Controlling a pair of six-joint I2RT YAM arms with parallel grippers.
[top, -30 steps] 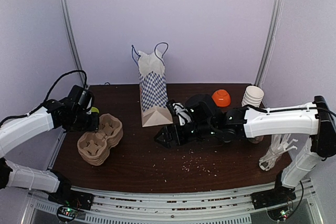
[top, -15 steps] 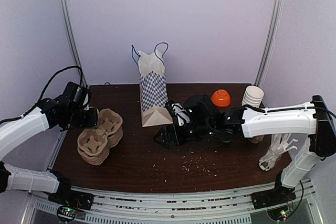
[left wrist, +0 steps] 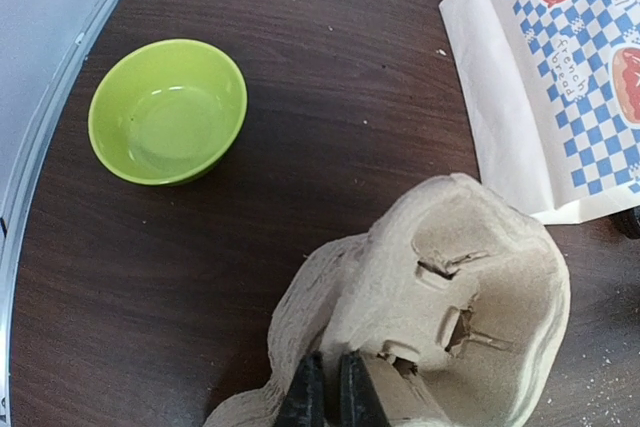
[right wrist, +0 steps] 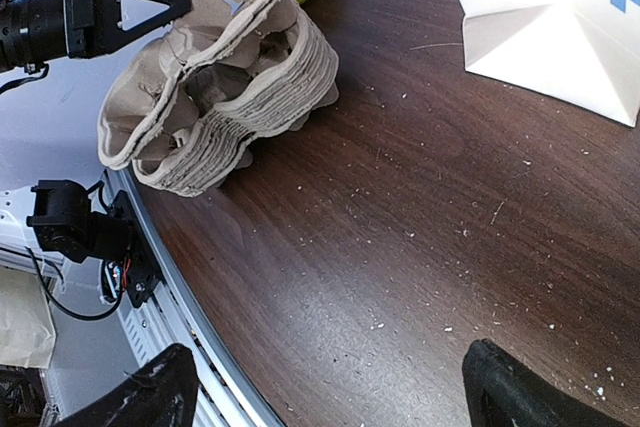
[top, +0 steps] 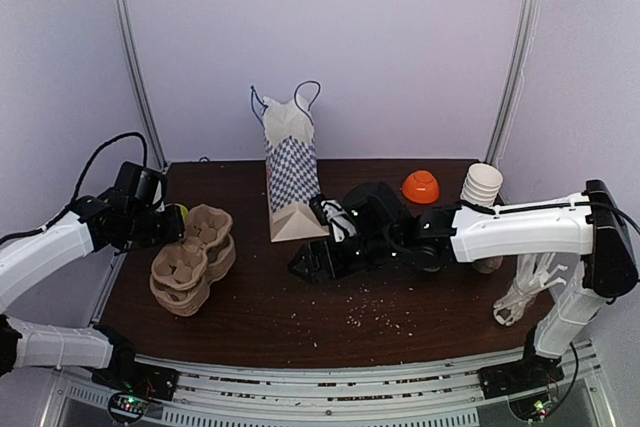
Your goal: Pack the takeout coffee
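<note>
Brown moulded-pulp cup carrier (left wrist: 470, 277) is being pinched by the left fingers (left wrist: 305, 397); right fingers (right wrist: 150, 392) are hanging released over the desk (top: 250, 307); white paper cup (top: 337, 215) stack is sitting beside the orange bowl.

Matt pulp-card cup trays (left wrist: 470, 277), glossy green bowl (left wrist: 167, 110), wood-grain tbl (left wrist: 330, 97), paper bag (left wrist: 560, 77)

1. Robot lab test cell, dressed up as a takeaway stand.
2. Closed in by plain pale walls (top: 400, 37) and bare metal uprights (top: 130, 57).
3. Fitted with a left arm (top: 45, 247) and a right arm (top: 520, 229) on an aluminium rail frame (top: 330, 402), with exposed circuit boards (top: 125, 405) and a loose cable (top: 100, 162).
4. Dark wood counter (top: 260, 317), crumb-strewn, staged with props: checked paper bag (top: 292, 172), pulp cup carriers (top: 190, 262), stacked paper cups (top: 482, 187), orange bowl (top: 421, 186), green bowl (left wrist: 167, 110).
</note>
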